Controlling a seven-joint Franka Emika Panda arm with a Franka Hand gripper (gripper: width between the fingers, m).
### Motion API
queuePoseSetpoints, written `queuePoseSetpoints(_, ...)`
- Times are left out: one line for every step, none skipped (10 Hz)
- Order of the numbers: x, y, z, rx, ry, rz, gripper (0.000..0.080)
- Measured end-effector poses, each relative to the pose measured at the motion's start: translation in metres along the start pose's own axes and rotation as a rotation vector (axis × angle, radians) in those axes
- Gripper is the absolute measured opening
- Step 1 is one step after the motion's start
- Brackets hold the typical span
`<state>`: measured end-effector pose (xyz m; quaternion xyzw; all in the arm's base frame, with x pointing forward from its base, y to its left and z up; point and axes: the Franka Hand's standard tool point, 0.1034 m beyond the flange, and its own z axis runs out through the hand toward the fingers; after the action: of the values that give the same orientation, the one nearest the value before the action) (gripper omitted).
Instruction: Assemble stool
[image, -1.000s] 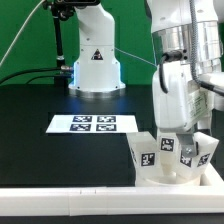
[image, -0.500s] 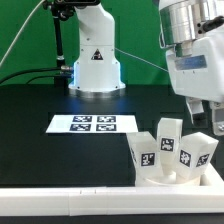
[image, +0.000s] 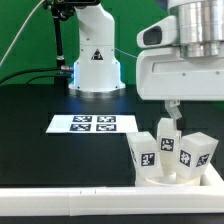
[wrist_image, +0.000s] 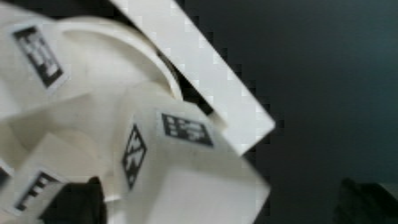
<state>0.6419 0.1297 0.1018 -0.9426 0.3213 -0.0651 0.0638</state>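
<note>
The white stool stands at the exterior view's lower right. Its seat disc carries three upright tagged legs, a left one, a middle one and a right one. My gripper hangs just above them, clear of the legs, with one finger showing over the middle leg. In the wrist view the gripper is open. Its dark fingers stand wide apart, with a tagged leg and the seat's curved rim below, and nothing is gripped.
The marker board lies flat mid-table on the black surface. The robot's white base stands at the back. A long white border rail runs along the table's front edge and shows beside the stool in the wrist view.
My gripper has lifted off the legs it surrounded a second ago, risen and turned, and now hangs above the stool. The stool and its legs have stayed put.
</note>
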Motion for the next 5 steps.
queuePoseSetpoints(-0.0071,0.0003,0.0031,-0.03,-0.036,-0.183,0.0649)
queuePoseSetpoints(-0.0032,-0.0024,0.001,-0.009,0.006,-0.206,0.0649)
queuePoseSetpoints(-0.0031,0.0006,0.0023,-0.016,0.006,-0.279,0.0649)
queuePoseSetpoints(-0.0006,0.0027,0.0024,-0.025,0.009,-0.408,0.0649)
queuePoseSetpoints(0.0016,0.0043,0.0022,-0.039,0.014,-0.513,0.0649)
